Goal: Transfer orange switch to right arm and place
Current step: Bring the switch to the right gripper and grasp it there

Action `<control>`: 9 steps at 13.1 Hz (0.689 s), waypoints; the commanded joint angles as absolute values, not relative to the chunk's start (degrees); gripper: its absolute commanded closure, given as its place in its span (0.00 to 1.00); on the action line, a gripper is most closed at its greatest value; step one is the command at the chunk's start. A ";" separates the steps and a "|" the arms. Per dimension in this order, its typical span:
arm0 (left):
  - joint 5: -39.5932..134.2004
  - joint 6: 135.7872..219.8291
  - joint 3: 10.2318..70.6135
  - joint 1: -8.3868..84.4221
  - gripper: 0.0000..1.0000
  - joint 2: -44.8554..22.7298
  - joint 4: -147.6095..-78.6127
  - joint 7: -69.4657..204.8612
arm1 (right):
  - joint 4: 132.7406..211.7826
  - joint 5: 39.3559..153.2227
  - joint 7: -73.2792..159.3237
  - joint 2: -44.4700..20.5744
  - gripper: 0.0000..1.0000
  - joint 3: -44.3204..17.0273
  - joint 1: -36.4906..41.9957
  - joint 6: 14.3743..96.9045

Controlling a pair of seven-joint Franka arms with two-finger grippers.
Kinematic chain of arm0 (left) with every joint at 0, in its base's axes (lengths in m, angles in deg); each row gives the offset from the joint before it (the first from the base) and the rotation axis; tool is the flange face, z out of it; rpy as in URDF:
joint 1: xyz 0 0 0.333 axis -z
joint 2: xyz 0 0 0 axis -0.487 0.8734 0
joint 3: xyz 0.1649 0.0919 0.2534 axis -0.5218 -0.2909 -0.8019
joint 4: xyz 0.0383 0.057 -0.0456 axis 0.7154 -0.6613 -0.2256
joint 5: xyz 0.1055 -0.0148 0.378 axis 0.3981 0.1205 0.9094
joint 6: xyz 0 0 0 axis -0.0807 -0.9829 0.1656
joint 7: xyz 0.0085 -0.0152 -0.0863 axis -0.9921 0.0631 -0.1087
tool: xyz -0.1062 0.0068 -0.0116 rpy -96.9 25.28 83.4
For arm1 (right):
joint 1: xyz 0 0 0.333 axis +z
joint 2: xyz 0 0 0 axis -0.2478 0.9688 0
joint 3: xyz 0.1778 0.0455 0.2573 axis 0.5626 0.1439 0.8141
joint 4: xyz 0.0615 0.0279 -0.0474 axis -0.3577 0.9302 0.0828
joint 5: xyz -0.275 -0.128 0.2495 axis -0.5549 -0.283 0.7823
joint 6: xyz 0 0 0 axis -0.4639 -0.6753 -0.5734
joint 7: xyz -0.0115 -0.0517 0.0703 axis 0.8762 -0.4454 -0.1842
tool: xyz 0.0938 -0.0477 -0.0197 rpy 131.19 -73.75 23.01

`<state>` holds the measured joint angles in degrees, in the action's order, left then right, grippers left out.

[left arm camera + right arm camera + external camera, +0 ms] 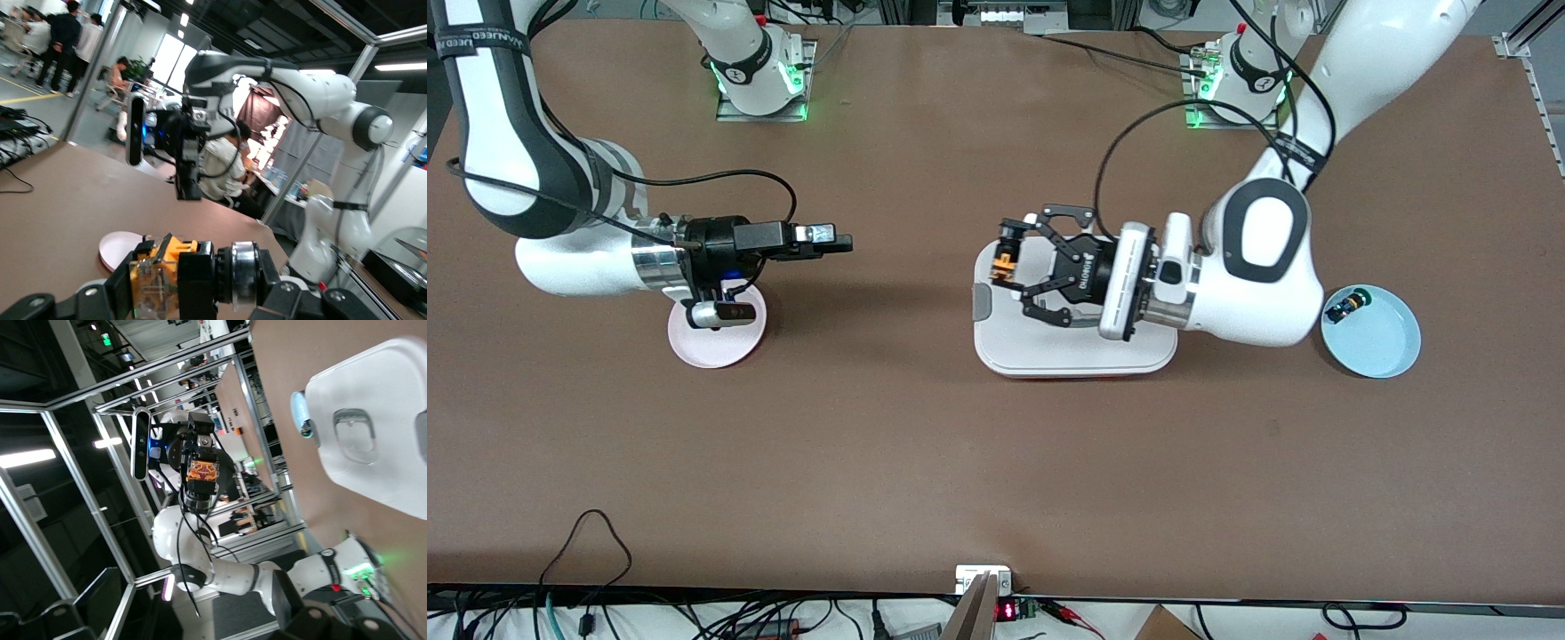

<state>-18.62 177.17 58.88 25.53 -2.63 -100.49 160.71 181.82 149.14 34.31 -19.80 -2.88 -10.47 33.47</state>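
Orange-capped switch (1006, 260) in left claw (1016, 264)

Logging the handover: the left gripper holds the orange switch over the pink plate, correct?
Not quite. The left gripper does hold the orange switch, but over the white tray, not the pink plate; the front view shows it.

White tray (1072, 356) mid-table, grey handle recess (981, 303) at its right-arm end. Pink plate (710, 342) toward right arm's end. Light blue plate (1383, 342) toward left arm's end, green-capped switch (1343, 308) lying in it near the rim.
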 commanded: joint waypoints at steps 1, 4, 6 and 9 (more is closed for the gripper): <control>-23.93 187.43 60.24 29.30 0.60 -3.72 -101.73 162.65 | 182.93 152.34 35.05 -20.29 0.00 -1.17 -10.39 35.29; -27.80 196.23 60.24 34.66 0.59 -3.73 -101.20 162.65 | 183.62 154.44 35.13 -19.60 0.00 0.15 -9.43 36.52; -31.65 200.54 60.24 37.21 0.59 -3.73 -101.03 162.83 | 184.16 155.77 36.00 -18.89 0.00 0.24 -8.20 36.70; -34.93 201.45 60.33 37.85 0.59 -3.81 -101.03 166.77 | 184.16 155.77 38.03 -18.54 0.00 0.24 -7.05 38.02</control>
<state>-32.16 200.76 60.59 37.73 -2.63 -100.66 163.71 183.85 154.51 36.71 -18.27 0.02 -7.69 36.91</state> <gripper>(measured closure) 0.273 0.000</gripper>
